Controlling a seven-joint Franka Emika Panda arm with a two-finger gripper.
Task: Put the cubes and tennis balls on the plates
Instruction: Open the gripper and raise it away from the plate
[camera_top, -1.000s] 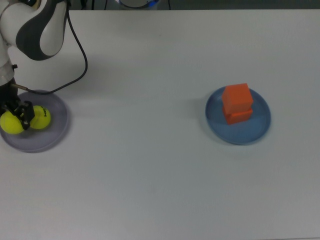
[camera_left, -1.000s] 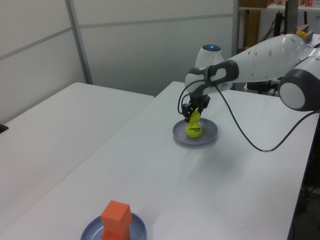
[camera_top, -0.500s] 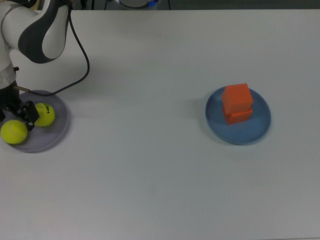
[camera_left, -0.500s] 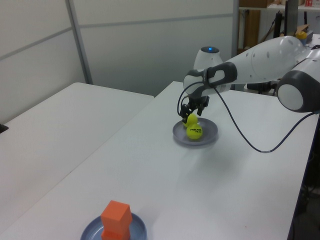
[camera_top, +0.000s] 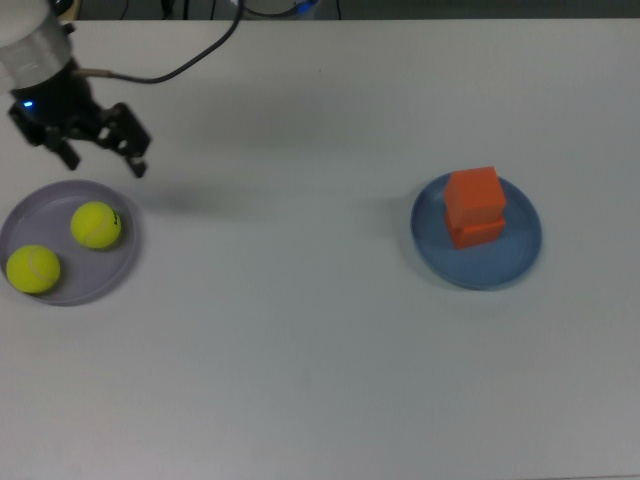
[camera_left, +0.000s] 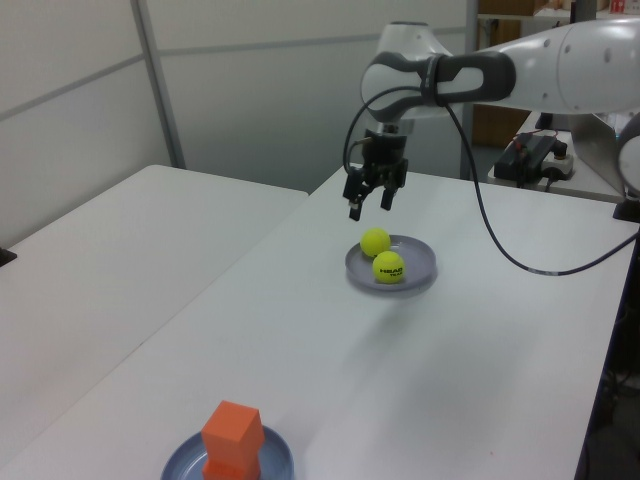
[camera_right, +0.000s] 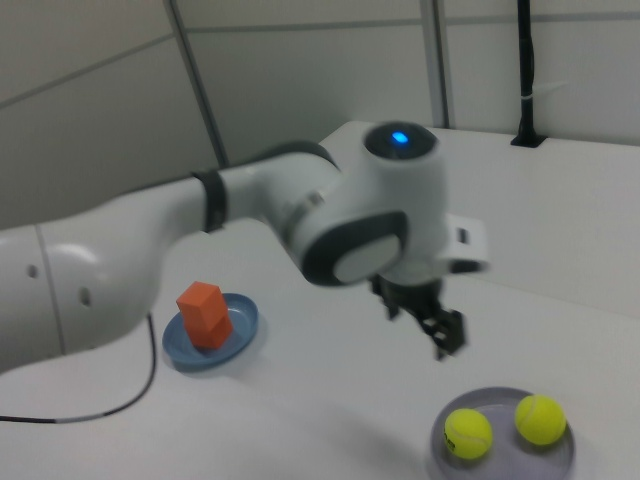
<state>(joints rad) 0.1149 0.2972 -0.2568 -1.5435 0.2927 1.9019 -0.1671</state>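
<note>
- You have two orange cubes, stacked on a blue plate.
- Your two tennis balls are yellow-green, one carrying a small black mark.
- They sit on a pale lavender plate.
- Your table is plain white.

The arm reaches out level, wrist bent down, gripper hanging with fingers apart (empty).

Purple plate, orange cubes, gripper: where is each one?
Purple plate (camera_top: 70, 292), top view, bare near rim.
Cubes (camera_top: 473, 196), top view, top cube's upper face.
Gripper (camera_left: 368, 201), left view, midway between fingertips.
</note>
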